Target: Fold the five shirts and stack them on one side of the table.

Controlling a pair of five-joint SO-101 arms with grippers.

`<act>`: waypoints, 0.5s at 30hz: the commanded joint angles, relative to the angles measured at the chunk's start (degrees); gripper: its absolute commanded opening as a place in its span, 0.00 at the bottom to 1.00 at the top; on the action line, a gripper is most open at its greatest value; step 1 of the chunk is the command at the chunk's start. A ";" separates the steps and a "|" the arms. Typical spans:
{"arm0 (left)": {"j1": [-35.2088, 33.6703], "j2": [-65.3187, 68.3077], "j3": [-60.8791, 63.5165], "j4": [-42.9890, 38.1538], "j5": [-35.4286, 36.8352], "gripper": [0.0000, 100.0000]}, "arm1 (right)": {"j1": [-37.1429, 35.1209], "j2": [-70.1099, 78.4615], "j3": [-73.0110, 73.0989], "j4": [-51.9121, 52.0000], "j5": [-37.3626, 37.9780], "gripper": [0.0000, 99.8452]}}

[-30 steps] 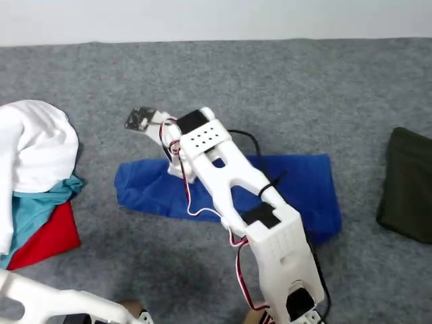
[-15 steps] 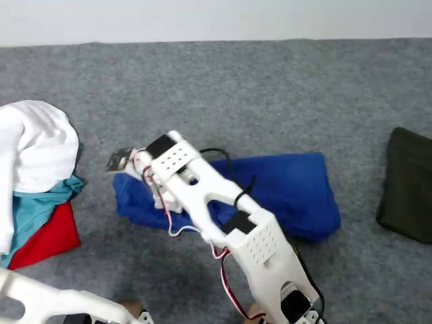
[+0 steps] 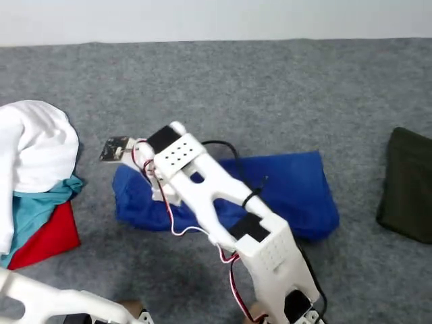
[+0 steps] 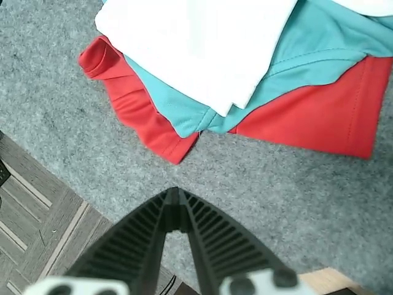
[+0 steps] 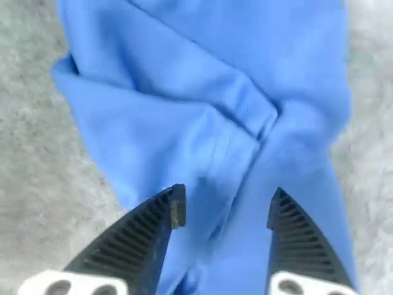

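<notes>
The blue shirt [image 3: 290, 192] is lying crumpled and partly folded in the middle of the grey table [image 3: 270, 88]. The right gripper [image 5: 228, 206] is hovering just above the shirt's left end, with its jaws standing wide apart and gripping nothing. At the left edge, a white shirt [image 3: 37, 145] is lying on a teal shirt [image 3: 40, 202], which is lying on a red shirt [image 3: 50, 236]. The left gripper [image 4: 178, 203] is hanging over bare table near this pile, on its near side, with its jaws pressed together and empty. A dark green shirt [image 3: 405, 185] is sitting folded at the right edge, well apart from the others.
</notes>
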 commanded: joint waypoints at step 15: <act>0.35 -0.97 -0.92 -0.97 -0.44 0.00 | 7.16 -4.44 15.21 3.91 0.35 0.23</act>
